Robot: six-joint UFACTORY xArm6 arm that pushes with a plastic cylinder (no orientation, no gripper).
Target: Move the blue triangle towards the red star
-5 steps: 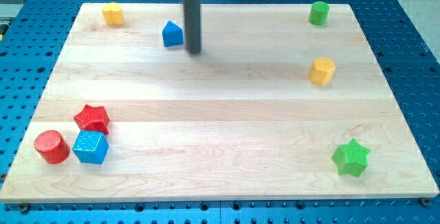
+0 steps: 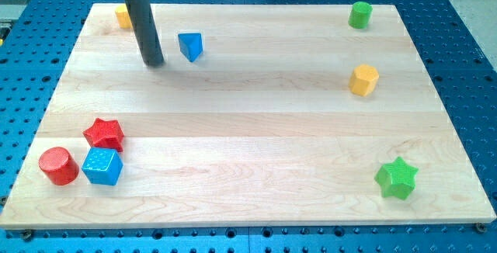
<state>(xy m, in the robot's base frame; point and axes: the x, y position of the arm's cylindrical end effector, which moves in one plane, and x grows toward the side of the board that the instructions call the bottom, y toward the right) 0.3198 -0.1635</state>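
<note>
The blue triangle [image 2: 190, 46] lies on the wooden board near the view's top, left of centre. The red star [image 2: 104, 133] sits at the lower left, touching a blue cube [image 2: 102, 166]. My tip [image 2: 154, 62] rests on the board just left of the blue triangle and slightly below it, a small gap apart. The rod rises from it toward the view's top left and partly hides a yellow block [image 2: 122, 14].
A red cylinder [image 2: 58, 166] stands left of the blue cube. A green cylinder [image 2: 359, 14] is at the top right, a yellow hexagonal block [image 2: 363, 79] below it, and a green star [image 2: 397, 178] at the lower right.
My tip has moved from the right side of the blue triangle over to its left side. The triangle has turned and shifted slightly.
</note>
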